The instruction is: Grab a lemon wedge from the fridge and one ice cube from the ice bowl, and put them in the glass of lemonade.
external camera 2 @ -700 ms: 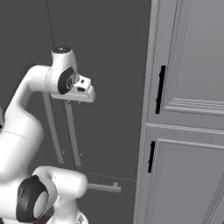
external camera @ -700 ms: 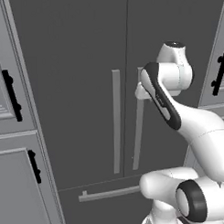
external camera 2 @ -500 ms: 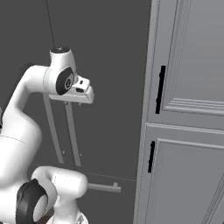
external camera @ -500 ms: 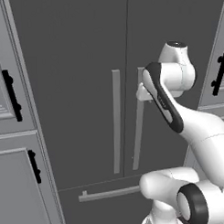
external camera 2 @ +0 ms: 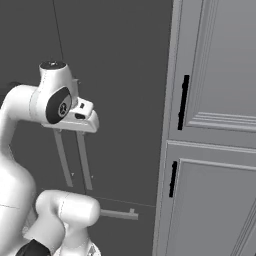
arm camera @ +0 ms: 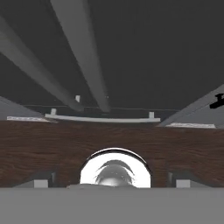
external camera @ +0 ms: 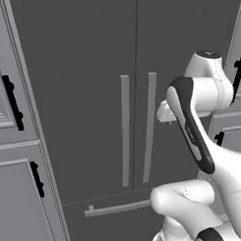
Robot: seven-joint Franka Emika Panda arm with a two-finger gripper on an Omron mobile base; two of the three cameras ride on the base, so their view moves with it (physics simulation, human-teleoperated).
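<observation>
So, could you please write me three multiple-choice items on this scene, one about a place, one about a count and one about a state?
1. Where do the cabinets' black handles sit in the right base view?
A. right of the fridge
B. left of the fridge
C. on the fridge doors

2. How many long upright bar handles does the fridge show in the left base view?
A. one
B. two
C. four

3. In what state are the fridge doors?
A. both shut
B. one ajar
C. both wide open

Answers:
1. A, the black handles lie on the light grey panels to the fridge's right.
2. B, two light-grey bars stand side by side at the door seam.
3. A, both dark doors lie flush and no interior shows.
</observation>
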